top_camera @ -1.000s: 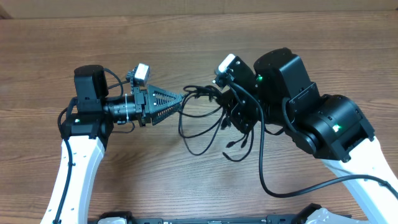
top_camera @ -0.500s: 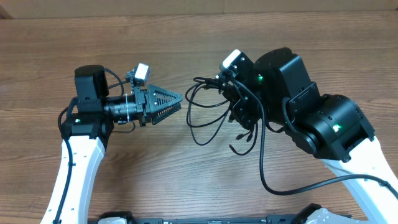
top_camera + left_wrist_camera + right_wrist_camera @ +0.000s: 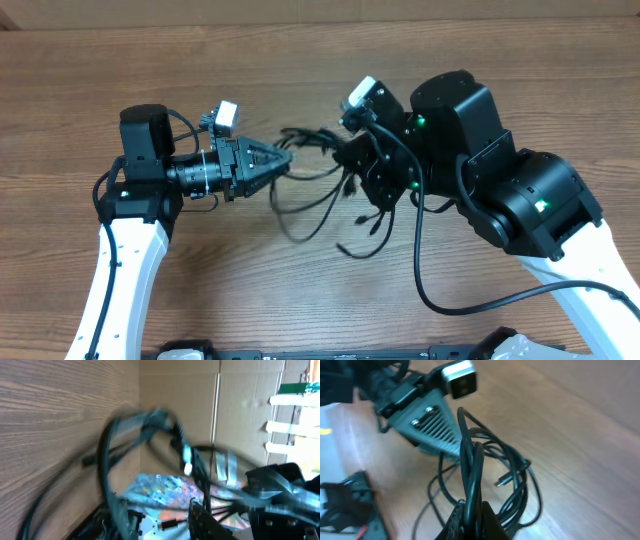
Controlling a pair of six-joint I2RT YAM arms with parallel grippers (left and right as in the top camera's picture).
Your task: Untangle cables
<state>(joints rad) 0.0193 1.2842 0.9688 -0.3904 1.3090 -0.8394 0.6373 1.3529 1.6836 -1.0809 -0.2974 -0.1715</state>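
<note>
Grips the cables point(image 3: 475, 460) in the right gripper point(image 3: 471, 512), jaws clamped on the bundle, loose loops sagging toward 6 o'clock over mid-table. Meets the left gripper point(image 3: 286, 158) at the bundle's 9 o'clock edge; cannot tell whether those jaws pinch a strand or merely touch. Risks cinching crossed loops tighter if pulled apart, or snagging a plug end point(image 3: 502, 481) on the fingers.

cables point(image 3: 106, 455) smeared by blur (left wrist), right gripper point(image 3: 470, 516) cut off below
</note>
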